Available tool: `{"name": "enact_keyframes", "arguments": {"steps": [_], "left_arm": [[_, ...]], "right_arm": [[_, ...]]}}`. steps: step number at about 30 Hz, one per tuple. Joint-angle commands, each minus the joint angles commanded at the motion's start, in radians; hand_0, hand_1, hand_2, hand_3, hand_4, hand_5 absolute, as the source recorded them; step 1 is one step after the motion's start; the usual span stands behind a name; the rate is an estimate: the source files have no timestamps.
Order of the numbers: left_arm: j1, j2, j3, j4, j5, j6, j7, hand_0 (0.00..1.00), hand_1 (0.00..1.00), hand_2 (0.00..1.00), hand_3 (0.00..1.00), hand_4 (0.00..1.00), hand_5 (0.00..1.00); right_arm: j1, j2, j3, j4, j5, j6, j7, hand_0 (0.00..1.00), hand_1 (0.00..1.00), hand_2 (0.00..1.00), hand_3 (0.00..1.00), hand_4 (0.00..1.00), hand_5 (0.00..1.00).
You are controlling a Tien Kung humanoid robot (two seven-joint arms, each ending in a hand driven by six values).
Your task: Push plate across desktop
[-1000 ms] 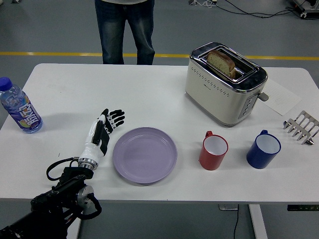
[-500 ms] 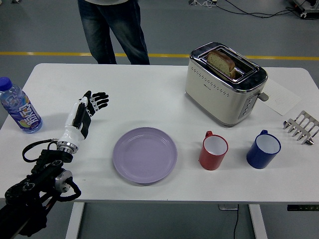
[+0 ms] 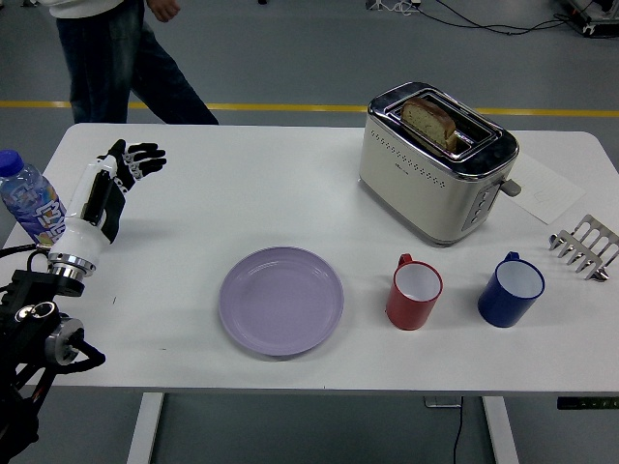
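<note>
A round lilac plate (image 3: pixel 280 300) lies flat on the white table (image 3: pixel 242 184), near the front edge and a little left of centre. My left hand (image 3: pixel 131 161) hovers far to the plate's left, over the table's left side, with its black-tipped fingers spread and holding nothing. It is well apart from the plate and close to a water bottle (image 3: pixel 29 205). The right arm does not show.
A red mug (image 3: pixel 415 292) and a blue mug (image 3: pixel 511 289) stand right of the plate. Behind them is a cream toaster (image 3: pixel 435 164) with bread in it, and a metal toast rack (image 3: pixel 584 246) at the right edge. A person (image 3: pixel 106 58) walks past the far left corner.
My left hand has drawn back from beside the plate, moving left and away toward the bottle. The plate has stayed put. The person has walked to the left.
</note>
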Motion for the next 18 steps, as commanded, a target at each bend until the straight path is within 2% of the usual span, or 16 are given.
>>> {"name": "enact_keyframes", "arguments": {"steps": [2,6,7,9,14,18], "left_arm": [[0.032,0.028,-0.046,-0.048,0.007,-0.004,0.006,0.660,0.620,0.603,0.574,0.469,0.998],[0.069,0.061,-0.097,-0.091,0.011,-0.010,0.015,0.660,0.620,0.603,0.574,0.469,0.998],[0.094,0.078,-0.136,-0.112,0.013,-0.013,0.017,0.660,0.620,0.603,0.574,0.469,0.998],[0.119,0.090,-0.190,-0.127,0.009,-0.016,0.019,0.660,0.620,0.601,0.574,0.481,0.998],[0.144,0.104,-0.313,-0.103,-0.023,-0.021,0.018,0.658,0.618,0.599,0.571,0.483,0.998],[0.148,0.123,-0.399,-0.053,-0.035,-0.026,0.022,0.658,0.618,0.599,0.571,0.483,0.998]], "right_arm": [[-0.002,0.000,-0.004,0.000,0.007,0.000,0.002,0.630,0.593,0.651,0.571,0.340,0.203],[-0.004,-0.001,-0.010,-0.001,0.018,0.001,0.004,0.630,0.593,0.651,0.571,0.340,0.203],[-0.005,-0.002,-0.015,-0.001,0.026,0.001,0.006,0.630,0.593,0.651,0.571,0.340,0.203],[-0.005,-0.002,-0.019,-0.001,0.033,0.002,0.007,0.630,0.593,0.651,0.572,0.340,0.204],[-0.005,-0.002,-0.023,-0.001,0.041,0.003,0.008,0.630,0.593,0.651,0.571,0.340,0.204],[-0.005,-0.001,-0.024,-0.001,0.041,0.002,0.008,0.630,0.593,0.651,0.571,0.340,0.204]]}}
